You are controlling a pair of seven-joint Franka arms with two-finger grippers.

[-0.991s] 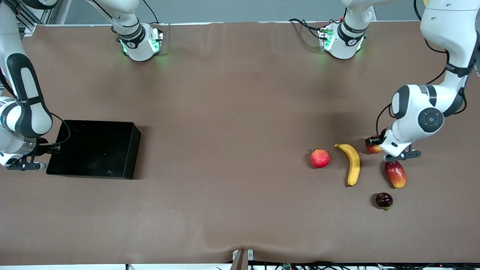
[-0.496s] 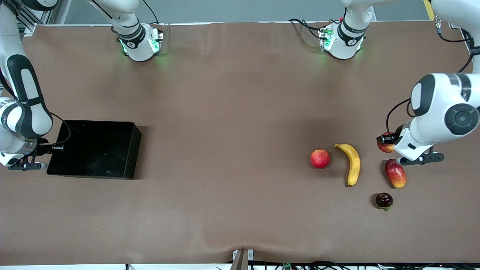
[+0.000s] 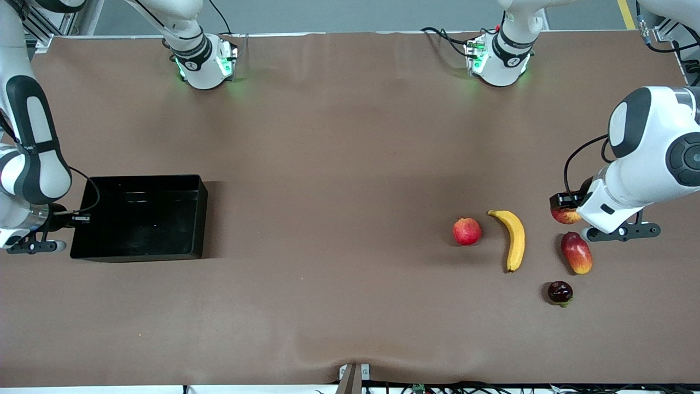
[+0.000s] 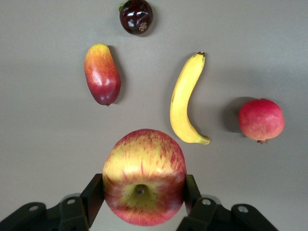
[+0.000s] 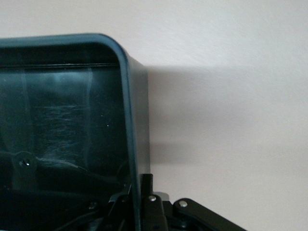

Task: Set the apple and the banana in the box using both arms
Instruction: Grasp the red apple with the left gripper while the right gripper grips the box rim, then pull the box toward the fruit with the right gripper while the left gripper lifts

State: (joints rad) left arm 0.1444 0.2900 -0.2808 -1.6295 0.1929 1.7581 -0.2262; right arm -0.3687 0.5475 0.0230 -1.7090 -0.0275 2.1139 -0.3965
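We see the left gripper (image 4: 143, 199) clamped on the apple (image 4: 144, 176) — fingers (image 4: 94, 191) pressed to both sides of it, dimpled top facing the left wrist camera. In the front view the apple (image 3: 565, 214) shows only partly under the left arm's wrist, up in the air over the table toward the left arm's end, above the mango (image 3: 576, 253).

The banana (image 3: 513, 238) lies flat on the brown table (image 3: 339, 164), untouched, between the pinkish-red round fruit (image 3: 466, 231) and the mango, apart from both. A small dark fruit (image 3: 560, 292) sits nearer to the front camera than the mango. In the left wrist view all four loose fruits lie on the table below the held apple: banana (image 4: 186, 101), mango (image 4: 101, 73), pinkish-red fruit (image 4: 261, 119), dark fruit (image 4: 136, 16).

The box (image 3: 85, 241) sits at the right arm's end of the table, nothing in it that we can see. The right gripper (image 5: 139, 202) is at the box wall (image 5: 129, 120) — its fingers grip the rim, one inside the wall, one outside. In the front view the right gripper (image 3: 68, 219) meets the box's end wall.
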